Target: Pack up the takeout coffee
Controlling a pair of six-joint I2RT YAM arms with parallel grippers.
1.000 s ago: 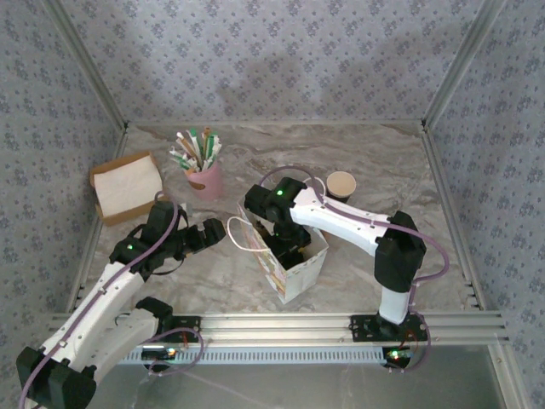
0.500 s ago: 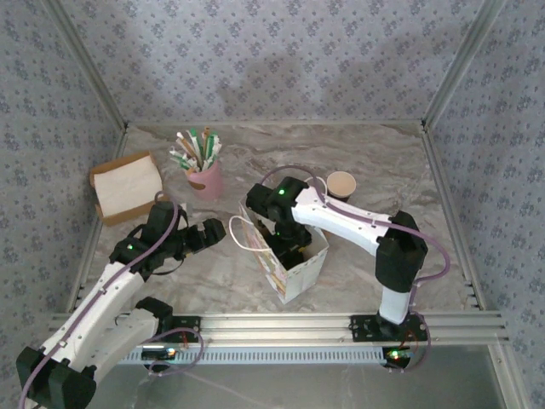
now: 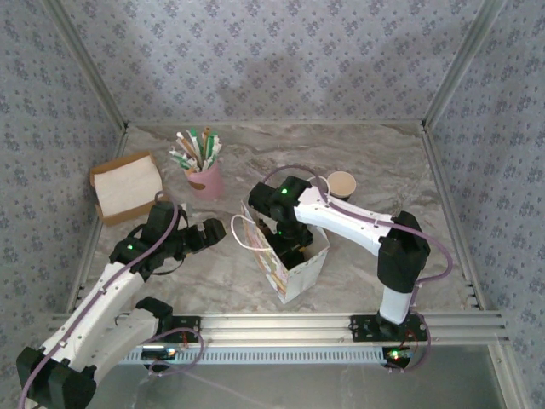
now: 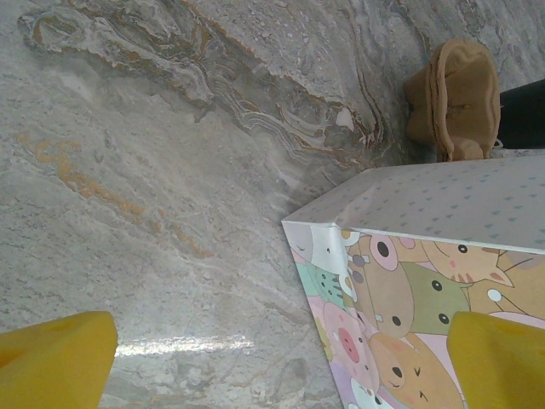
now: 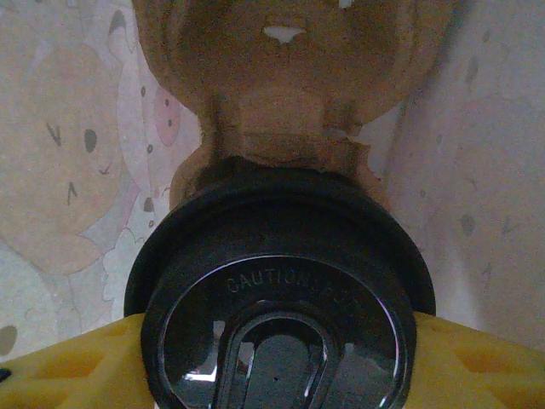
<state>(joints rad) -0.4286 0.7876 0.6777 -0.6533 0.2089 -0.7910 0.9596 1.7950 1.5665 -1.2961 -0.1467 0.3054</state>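
Observation:
The takeout coffee [image 5: 281, 298] shows its round black lid from above, stamped CAUTION. My right gripper [image 5: 277, 362] is shut on it, with a yellow finger [image 5: 68, 362] on each side of the lid. The cup hangs inside the cartoon-animal gift bag [image 3: 298, 266], above a brown pulp cup carrier [image 5: 289, 77] on the bag's floor. In the top view my right gripper [image 3: 289, 245] reaches down into the bag's open mouth. My left gripper [image 3: 209, 232] stands open just left of the bag [image 4: 426, 256], low over the marble table [image 4: 170, 170], with nothing between its fingers.
A black-walled paper cup [image 3: 341, 185] stands open behind the bag and the right arm. A pink cup of straws [image 3: 203, 170] and a cardboard box of napkins [image 3: 126, 186] sit at the back left. Metal frame rails border the table.
The right arm has shifted slightly to the right with the cup inside the bag. The left arm has not moved.

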